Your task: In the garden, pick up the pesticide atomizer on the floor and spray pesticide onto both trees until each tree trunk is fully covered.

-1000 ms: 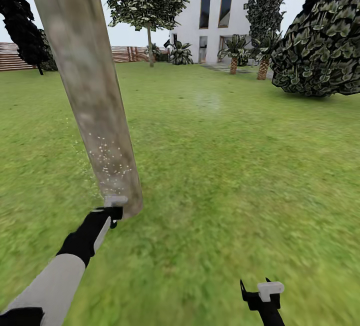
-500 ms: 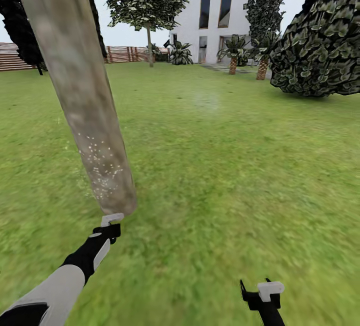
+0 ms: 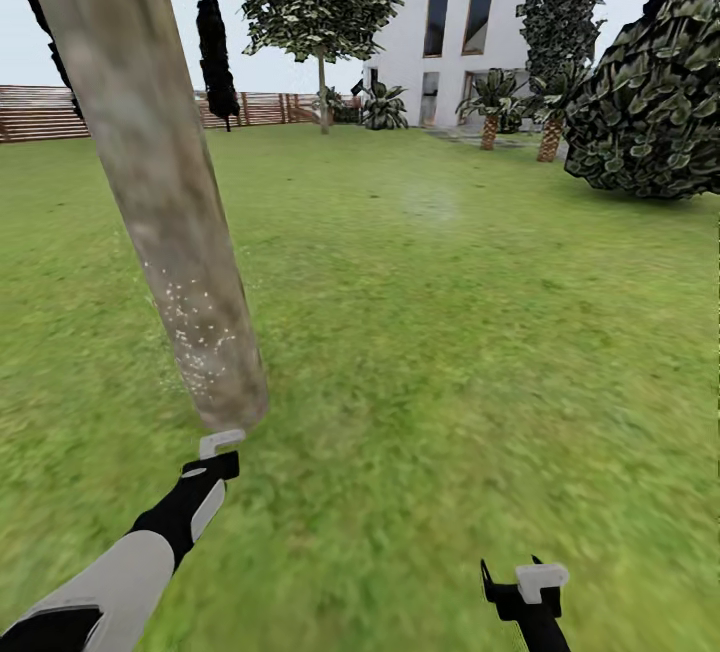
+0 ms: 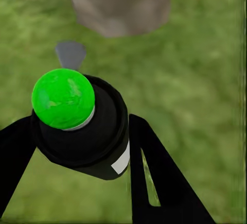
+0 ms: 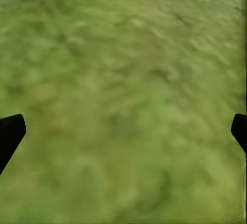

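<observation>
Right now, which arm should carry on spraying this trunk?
Left. Its claw is shut on the spray bottle, aimed at the base of the trunk, where white specks cover just the lower part. The right claw is open over grass, off to the side.

The tree trunk (image 3: pixel 150 182) runs off the top edge, its crown hidden; the near grass (image 3: pixel 450 382) is blurred.

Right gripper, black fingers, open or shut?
Open: the right gripper shows its fingers at opposite edges, only grass between.
</observation>
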